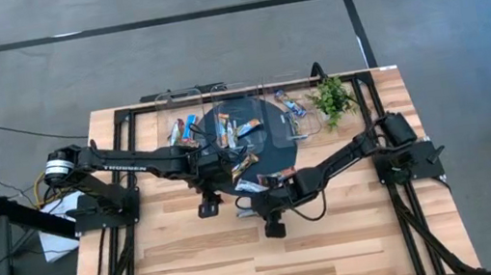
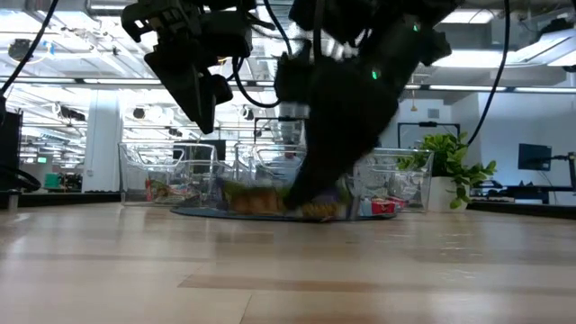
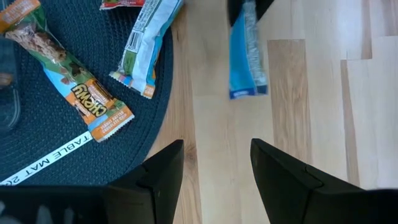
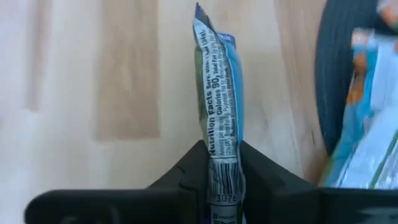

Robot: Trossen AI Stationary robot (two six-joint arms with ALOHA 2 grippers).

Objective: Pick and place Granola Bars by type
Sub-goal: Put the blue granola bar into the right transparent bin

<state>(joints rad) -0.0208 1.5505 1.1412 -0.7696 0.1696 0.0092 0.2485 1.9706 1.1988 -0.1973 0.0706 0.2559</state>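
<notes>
A blue-and-white granola bar (image 4: 221,118) is in my right gripper (image 4: 222,177), which is shut on it over the bare wood beside the near edge of the dark round mat (image 1: 272,153). My left gripper (image 3: 214,168) hangs open just to the left, over the mat's near edge, touching nothing. Below it an orange-and-tan bar (image 3: 78,87) and a white-green bar (image 3: 146,40) lie flat on the mat. Other bars (image 1: 244,130) lie farther back on the mat. From the left wrist view the held bar (image 3: 247,53) shows below the right gripper's dark fingers. My right gripper pinches the bar between its two fingers at the barcode end (image 4: 222,168), one finger on each flat face. The fingers slant down from the table's right side and lie along the bar. The bar stands on edge, reaching out past the fingertips; I cannot tell whether it touches the wood.
Clear bins (image 1: 188,129) with bars in them stand along the far side, one to the right (image 1: 292,106) also holding bars. A small green plant (image 1: 332,97) stands at the back right. Bare wood (image 1: 274,260) stretches toward the near edge.
</notes>
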